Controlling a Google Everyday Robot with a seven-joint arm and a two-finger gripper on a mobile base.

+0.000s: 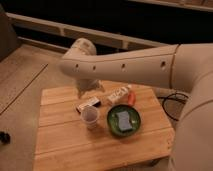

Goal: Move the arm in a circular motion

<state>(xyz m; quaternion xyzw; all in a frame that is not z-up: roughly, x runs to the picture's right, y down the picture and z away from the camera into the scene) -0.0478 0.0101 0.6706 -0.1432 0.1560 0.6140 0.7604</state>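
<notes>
The cream-white arm point(135, 67) reaches from the right edge of the camera view across the upper middle. It ends in a rounded joint point(80, 52) above the back left of the wooden table point(65, 150). The gripper point(88, 90) hangs down from that joint, well above the table's back edge. It is close behind a dark bar with a white label point(89, 104). It appears to hold nothing.
On the table are a clear plastic cup point(90, 118), a green bowl point(113, 125) holding a blue-grey sponge point(123, 121), a white packet point(118, 94) and an orange item point(131, 98). A black cable point(172, 102) lies on the floor to the right. A light railing runs behind.
</notes>
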